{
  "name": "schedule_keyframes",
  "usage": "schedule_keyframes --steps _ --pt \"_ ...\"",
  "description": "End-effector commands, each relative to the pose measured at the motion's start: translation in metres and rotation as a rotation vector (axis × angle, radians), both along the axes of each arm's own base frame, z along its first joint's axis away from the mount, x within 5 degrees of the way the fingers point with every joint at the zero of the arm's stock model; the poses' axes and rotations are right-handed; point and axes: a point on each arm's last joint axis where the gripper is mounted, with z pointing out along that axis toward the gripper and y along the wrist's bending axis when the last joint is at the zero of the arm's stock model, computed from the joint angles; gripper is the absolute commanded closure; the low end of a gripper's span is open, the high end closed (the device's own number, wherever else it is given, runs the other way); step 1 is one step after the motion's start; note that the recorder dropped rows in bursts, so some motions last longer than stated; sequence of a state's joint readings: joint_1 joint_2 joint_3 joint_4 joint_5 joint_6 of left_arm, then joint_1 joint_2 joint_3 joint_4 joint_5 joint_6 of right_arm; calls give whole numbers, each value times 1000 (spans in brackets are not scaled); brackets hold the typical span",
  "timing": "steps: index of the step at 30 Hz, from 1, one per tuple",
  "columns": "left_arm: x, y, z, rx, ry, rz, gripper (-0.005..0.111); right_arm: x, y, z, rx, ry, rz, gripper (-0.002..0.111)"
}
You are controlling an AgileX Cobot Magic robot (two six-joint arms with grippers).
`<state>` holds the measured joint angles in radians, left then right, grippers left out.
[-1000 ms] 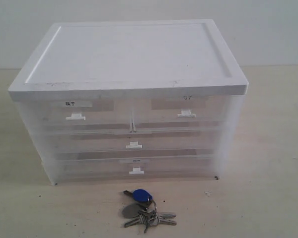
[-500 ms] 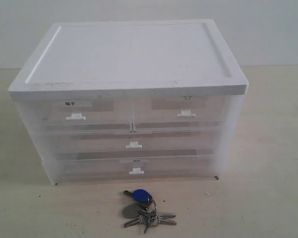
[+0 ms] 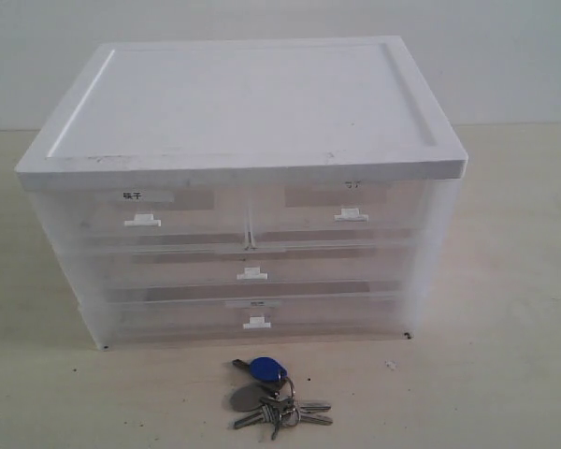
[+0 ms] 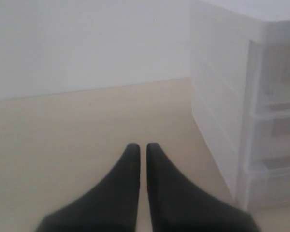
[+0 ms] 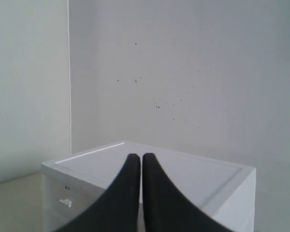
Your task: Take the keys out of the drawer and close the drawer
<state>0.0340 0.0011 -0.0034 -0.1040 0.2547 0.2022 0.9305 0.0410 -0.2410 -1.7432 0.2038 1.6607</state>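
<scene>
Centrally, at the near edge of the pale, matt wood-grain counter (image 3: 505, 374), lie the keys (image 3: 282, 410): flat silver metal blades fanned on a ring, with a glossy blue oval fob (image 3: 266, 368) toward the cabinet. They rest on the open counter just in front of the cabinet (image 3: 65, 271), apart from it. The cabinet's body is frosted translucent plastic, box-shaped. Lowest sits a wide drawer with a small label (image 3: 337, 316). Above it the drawer (image 3: 168, 269), full-width with a small white tab handle (image 3: 252, 273), lies flush with the front, shut. Higher still are two half-width labelled drawers (image 3: 150, 210), side by side. An opaque white lid (image 3: 243, 103) with a raised rim caps the cabinet; a plain pale wall (image 3: 505, 56) stands behind. Wrist views: left hand (image 4: 142, 146), dark tapered fingers together over bare counter, holding nothing; right hand (image 5: 140, 156), likewise together and empty
</scene>
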Motion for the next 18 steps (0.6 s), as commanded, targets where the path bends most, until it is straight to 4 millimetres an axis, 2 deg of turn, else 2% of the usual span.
schedule_keyframes --steps 1,18 --pt "-1 0 -5 20 49 -1 102 0 0 -1 0 -1 -1 109" --pt "-1 2 -5 -34 49 26 102 0 0 -1 0 -1 -1 109"
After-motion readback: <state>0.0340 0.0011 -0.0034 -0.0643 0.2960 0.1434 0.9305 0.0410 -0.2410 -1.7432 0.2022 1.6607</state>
